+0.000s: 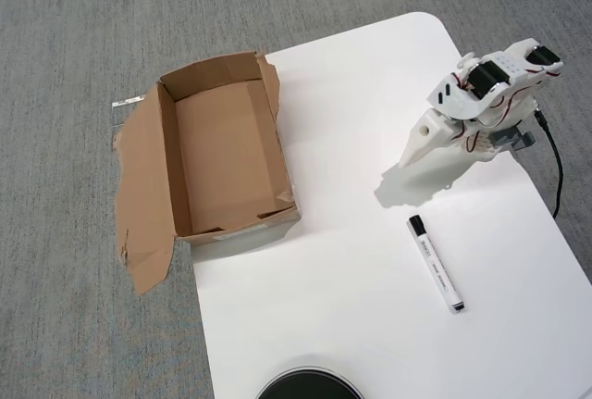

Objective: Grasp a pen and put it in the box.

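Note:
The pen (pixel 435 263) is a slim white marker with a black cap. It lies flat on the white table (pixel 370 325), cap towards the arm. The box (pixel 227 154) is an open brown cardboard carton at the table's left edge, with one wide flap (pixel 143 195) splayed out over the carpet. Its inside looks empty. My gripper (pixel 410 158) is white and hangs above the table at the right, pointing down-left. Its fingers look closed together and hold nothing. The tip is a short way above and left of the pen's cap, and far right of the box.
A black round object (pixel 308 385) sits at the table's bottom edge. A black cable (pixel 556 172) runs along the right side by the arm's base (pixel 499 84). Grey carpet (pixel 74 38) surrounds the table.

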Robot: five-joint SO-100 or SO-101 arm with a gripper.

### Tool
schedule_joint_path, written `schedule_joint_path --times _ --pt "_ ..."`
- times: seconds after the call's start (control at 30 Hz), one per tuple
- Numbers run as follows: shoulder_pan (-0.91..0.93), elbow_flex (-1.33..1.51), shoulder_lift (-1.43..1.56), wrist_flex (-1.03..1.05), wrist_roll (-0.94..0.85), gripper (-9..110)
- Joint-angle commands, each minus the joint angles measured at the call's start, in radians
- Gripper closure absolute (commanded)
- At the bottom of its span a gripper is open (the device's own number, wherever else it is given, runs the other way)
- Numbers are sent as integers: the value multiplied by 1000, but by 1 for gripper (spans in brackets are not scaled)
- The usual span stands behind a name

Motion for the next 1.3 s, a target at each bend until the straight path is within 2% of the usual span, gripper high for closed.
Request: schedule_joint_path --times 0.0,0.7,1.27 --pt "-91 -96 61 -8 79 101" --pt "-335 -403 58 -8 93 101" --pt "-590 -404 23 -6 96 101"
